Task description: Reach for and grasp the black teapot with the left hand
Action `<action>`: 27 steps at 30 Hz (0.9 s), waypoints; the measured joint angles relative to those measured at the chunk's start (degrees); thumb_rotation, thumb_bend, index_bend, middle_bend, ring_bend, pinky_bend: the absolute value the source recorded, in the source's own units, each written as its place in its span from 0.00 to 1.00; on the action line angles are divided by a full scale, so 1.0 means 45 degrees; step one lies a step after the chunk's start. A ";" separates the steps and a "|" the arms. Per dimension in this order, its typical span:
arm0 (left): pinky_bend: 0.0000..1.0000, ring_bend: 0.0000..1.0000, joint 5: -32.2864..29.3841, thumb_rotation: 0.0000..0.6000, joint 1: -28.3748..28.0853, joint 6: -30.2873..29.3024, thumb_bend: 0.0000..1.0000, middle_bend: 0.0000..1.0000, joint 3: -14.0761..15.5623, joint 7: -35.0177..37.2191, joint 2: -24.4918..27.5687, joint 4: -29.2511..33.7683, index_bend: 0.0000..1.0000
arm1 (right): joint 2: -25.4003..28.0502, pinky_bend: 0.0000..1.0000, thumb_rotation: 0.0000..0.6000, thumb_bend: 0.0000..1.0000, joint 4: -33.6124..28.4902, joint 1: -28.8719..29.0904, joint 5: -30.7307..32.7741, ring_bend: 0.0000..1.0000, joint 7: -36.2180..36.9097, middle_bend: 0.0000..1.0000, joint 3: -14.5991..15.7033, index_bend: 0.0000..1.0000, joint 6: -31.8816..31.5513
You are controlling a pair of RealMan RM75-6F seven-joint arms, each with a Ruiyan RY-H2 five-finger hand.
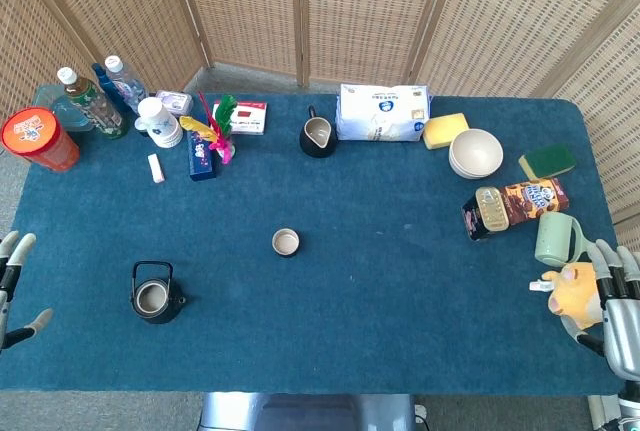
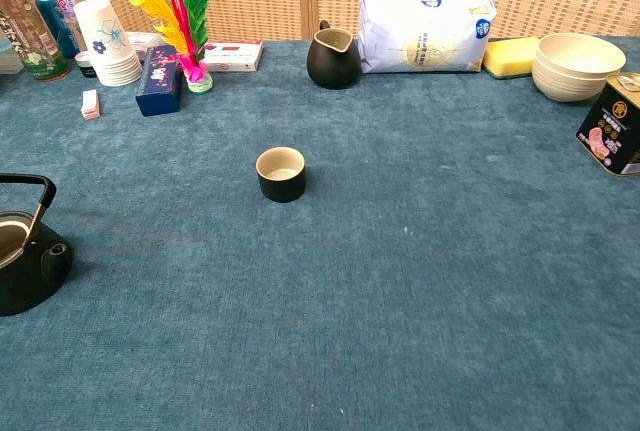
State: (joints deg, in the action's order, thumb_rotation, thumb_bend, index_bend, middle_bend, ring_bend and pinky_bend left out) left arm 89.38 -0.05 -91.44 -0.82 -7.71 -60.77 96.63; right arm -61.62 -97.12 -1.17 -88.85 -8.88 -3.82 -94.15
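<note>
We have not yet reached the black teapot (image 1: 157, 295), which stands untouched at three o'clock from our released, empty left hand (image 1: 12, 286).

The black teapot (image 1: 156, 297) is sitting upright and lidless on the blue table covering near its front-left corner, showing a pale interior, its thin bail handle standing raised above the open mouth and its short spout pointing toward the table's middle.
</note>
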 measured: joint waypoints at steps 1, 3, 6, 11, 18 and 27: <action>0.02 0.00 -0.0058 1.00 -0.0036 0.0089 0.00 0.00 -0.0004 0.0111 0.0039 0.0013 0.00 | 0.0003 0.00 1.00 0.00 -0.0027 -0.0009 -0.0048 0.00 -0.0020 0.00 0.0009 0.00 0.0006; 0.02 0.00 -0.0126 1.00 -0.0070 0.0204 0.00 0.00 0.0000 0.0278 0.0106 0.0015 0.00 | 0.0003 0.00 1.00 0.00 -0.0044 -0.0012 -0.0107 0.00 -0.0058 0.00 0.0049 0.00 0.0042; 0.01 0.00 -0.0202 1.00 -0.0123 0.0398 0.00 0.00 0.0022 0.0500 0.0233 0.0002 0.00 | 0.0001 0.00 1.00 0.00 -0.0062 -0.0002 -0.0132 0.00 -0.0090 0.00 0.0094 0.00 0.0138; 0.02 0.00 -0.0244 1.00 -0.0323 0.0896 0.00 0.00 0.0064 0.0938 0.0363 0.0001 0.00 | 0.0052 0.00 1.00 0.00 -0.0126 -0.0022 -0.0118 0.00 0.0061 0.00 0.0073 0.00 0.0109; 0.02 0.00 -0.0499 1.00 -0.1326 0.2708 0.00 0.00 -0.0093 0.1689 0.0482 0.0004 0.00 | 0.0283 0.00 1.00 0.00 -0.0217 -0.0078 -0.0020 0.00 0.0568 0.00 -0.0016 0.00 0.0031; 0.02 0.00 -0.0962 1.00 -0.3849 0.6431 0.00 0.00 -0.0610 0.2465 0.0163 -0.0185 0.00 | 0.0316 0.00 1.00 0.00 -0.0191 -0.0029 0.0087 0.00 0.0613 0.00 -0.0004 0.00 0.0272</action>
State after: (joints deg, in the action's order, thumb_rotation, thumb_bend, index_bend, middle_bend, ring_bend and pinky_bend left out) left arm 85.05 -17.37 -62.50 -3.57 3.38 -60.03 95.80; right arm -60.20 -97.98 -1.30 -88.46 -6.12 -3.84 -92.93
